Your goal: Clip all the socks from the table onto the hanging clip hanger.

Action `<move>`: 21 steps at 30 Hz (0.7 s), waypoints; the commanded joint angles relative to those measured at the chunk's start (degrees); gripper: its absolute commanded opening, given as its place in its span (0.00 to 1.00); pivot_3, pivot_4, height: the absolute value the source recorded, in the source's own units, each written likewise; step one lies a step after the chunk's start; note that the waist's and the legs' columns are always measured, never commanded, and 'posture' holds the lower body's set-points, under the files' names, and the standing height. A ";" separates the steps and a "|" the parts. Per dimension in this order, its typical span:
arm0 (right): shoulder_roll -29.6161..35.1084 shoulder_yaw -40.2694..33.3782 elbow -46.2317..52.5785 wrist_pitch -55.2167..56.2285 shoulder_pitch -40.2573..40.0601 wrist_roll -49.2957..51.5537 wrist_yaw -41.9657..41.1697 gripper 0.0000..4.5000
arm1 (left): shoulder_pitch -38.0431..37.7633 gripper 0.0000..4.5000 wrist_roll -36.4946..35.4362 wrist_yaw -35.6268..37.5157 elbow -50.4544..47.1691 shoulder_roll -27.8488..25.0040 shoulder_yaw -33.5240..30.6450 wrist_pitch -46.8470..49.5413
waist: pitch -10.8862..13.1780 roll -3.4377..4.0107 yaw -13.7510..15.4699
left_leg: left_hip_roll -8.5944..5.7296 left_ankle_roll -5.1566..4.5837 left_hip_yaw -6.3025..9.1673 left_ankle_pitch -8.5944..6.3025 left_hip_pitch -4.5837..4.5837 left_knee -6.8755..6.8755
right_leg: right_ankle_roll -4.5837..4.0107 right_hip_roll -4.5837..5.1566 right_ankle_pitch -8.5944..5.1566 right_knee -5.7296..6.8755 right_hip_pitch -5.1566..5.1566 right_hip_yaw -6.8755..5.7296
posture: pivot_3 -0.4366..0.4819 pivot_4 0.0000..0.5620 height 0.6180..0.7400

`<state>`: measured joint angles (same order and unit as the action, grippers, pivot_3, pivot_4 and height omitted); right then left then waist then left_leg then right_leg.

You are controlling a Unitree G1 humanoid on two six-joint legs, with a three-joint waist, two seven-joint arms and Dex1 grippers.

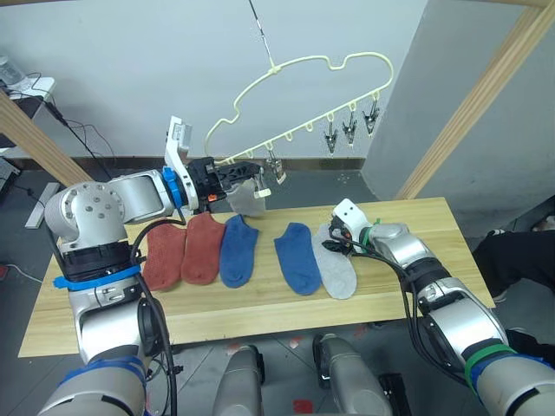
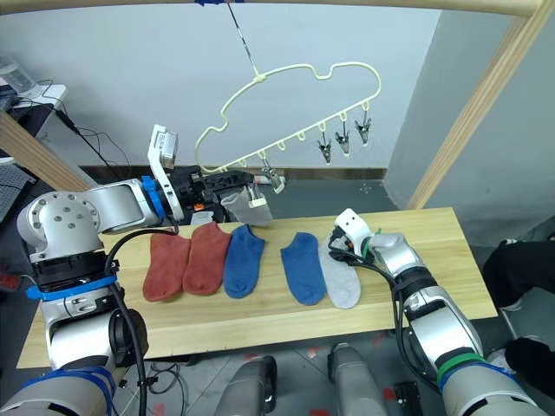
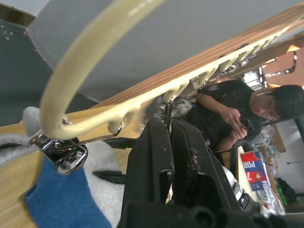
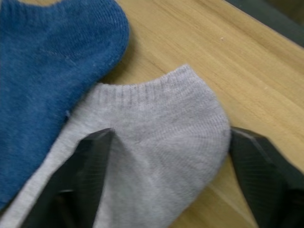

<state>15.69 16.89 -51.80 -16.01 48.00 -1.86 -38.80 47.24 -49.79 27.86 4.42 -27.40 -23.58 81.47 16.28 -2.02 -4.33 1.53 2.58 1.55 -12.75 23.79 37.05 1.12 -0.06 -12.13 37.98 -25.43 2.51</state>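
**Inspector:** Report the surface first.

**Assistant:** The long light wooden plank table (image 1: 416, 286) carries five short knit socks in a row: two rust-red socks (image 1: 184, 250) side by side at the robot's left, a blue sock (image 1: 238, 250) touching the second red one, another blue sock (image 1: 297, 257) set apart from it, and a light grey sock (image 1: 336, 269) overlapping that blue sock's edge.

**Inspector:** And the sixth sock?

**Assistant:** A second light grey sock (image 2: 246, 207) hangs above the table's far edge, just under the low end of the thin pale-yellow cloud-outlined clip hanger (image 1: 303, 87), which hangs tilted from a metal hook. Three small silver clips (image 1: 349, 130) hang empty at its high end.

**Inspector:** Left gripper?

**Assistant:** The left gripper (image 1: 241, 172) is raised at the hanger's low end, its fingers nearly closed beside a silver clip (image 3: 64, 153) at the hanging sock's top. Something thin is pinched between them.

**Inspector:** Right gripper?

**Assistant:** The right gripper (image 4: 166, 156) is low on the table, fingers spread wide, straddling the cuff end of the grey sock lying there, one finger on either side.

**Inspector:** Anything else?

**Assistant:** A seated person in dark clothing (image 3: 228, 114) appears beyond the table.
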 commanded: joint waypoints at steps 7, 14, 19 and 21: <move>2.19 -2.23 7.02 3.01 -3.10 0.17 -5.55 0.04 | -1.42 0.00 -3.27 -1.85 -2.06 1.49 -2.50 2.56 | 0.00 0.00 0.37 | -0.01 0.01 0.03 0.01 0.00 -0.01 | 0.00 0.00 0.00 0.01 0.00 -0.03 | 0.46 0.44 1.00; 8.87 -7.11 36.95 -15.40 -9.04 14.72 -21.43 0.01 | -1.33 0.00 -5.20 -3.58 -1.42 2.64 -4.85 4.84 | 0.00 0.00 0.95 | -0.02 0.01 0.02 0.01 -0.01 -0.01 | 0.02 0.03 0.00 0.02 0.00 -0.04 | 0.45 0.44 1.00; 10.48 -8.52 57.20 -36.35 -9.56 29.65 -24.40 0.01 | -1.53 0.00 -5.38 -3.87 -0.89 2.38 -4.80 4.95 | -0.01 0.00 0.88 | -0.01 0.01 0.15 0.01 -0.02 -0.01 | 0.10 -0.05 -0.04 0.07 0.01 -0.14 | 0.45 0.44 1.00; 9.95 -8.58 59.27 -38.93 -9.51 31.71 -23.44 0.01 | -1.55 0.00 -4.93 -3.98 -1.04 2.46 -4.38 4.05 | -0.01 0.00 1.00 | -0.02 0.01 0.20 0.01 -0.04 0.00 | 0.23 -0.10 -0.12 0.05 0.05 -0.19 | 0.45 0.45 1.00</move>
<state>25.64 8.98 4.63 -52.23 38.68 26.94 -62.32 46.20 -54.11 24.23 3.99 -24.82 -28.42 84.81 16.27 -2.03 -3.33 1.51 2.60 1.76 -12.73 23.75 37.05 1.39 -0.16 -12.28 38.02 -25.38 2.32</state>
